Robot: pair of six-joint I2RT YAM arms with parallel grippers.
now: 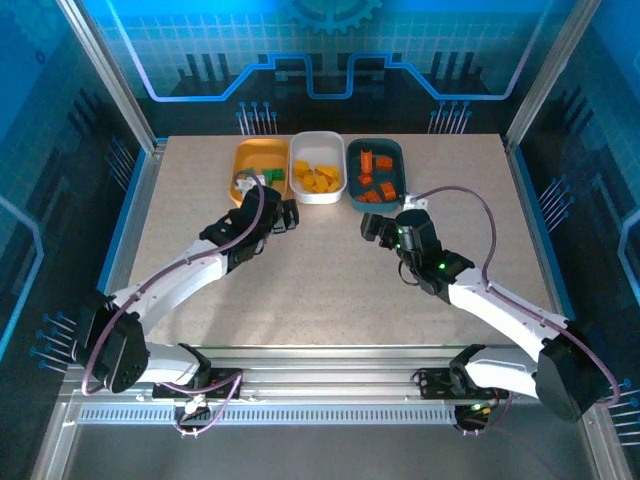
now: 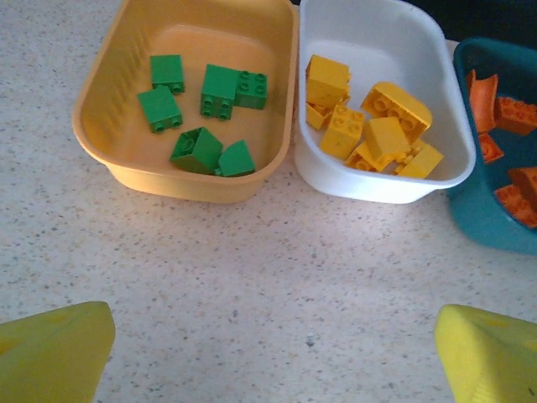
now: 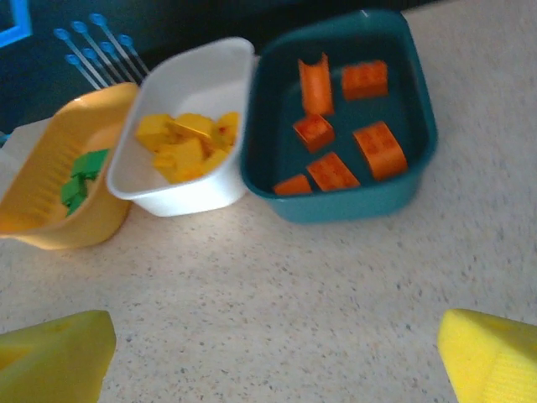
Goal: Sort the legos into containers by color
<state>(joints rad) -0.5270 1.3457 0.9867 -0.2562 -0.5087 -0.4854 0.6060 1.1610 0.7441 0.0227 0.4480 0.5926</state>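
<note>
Three containers stand side by side at the table's far middle. The orange tray (image 1: 246,158) (image 2: 101,92) holds several green legos (image 2: 210,109). The white tray (image 1: 317,140) (image 2: 377,180) holds several yellow legos (image 2: 369,126). The dark teal tray (image 1: 398,165) (image 3: 352,206) holds several orange-red legos (image 3: 336,126). My left gripper (image 1: 278,213) (image 2: 273,353) hovers just in front of the orange and white trays, open and empty over bare table. My right gripper (image 1: 378,226) (image 3: 277,353) hangs in front of the teal tray, also open with nothing between its yellow fingertips (image 3: 487,353).
The speckled beige table (image 1: 330,290) stretches bare between the trays and the arm bases. Metal frame posts and blue walls (image 1: 90,150) close in the sides and back.
</note>
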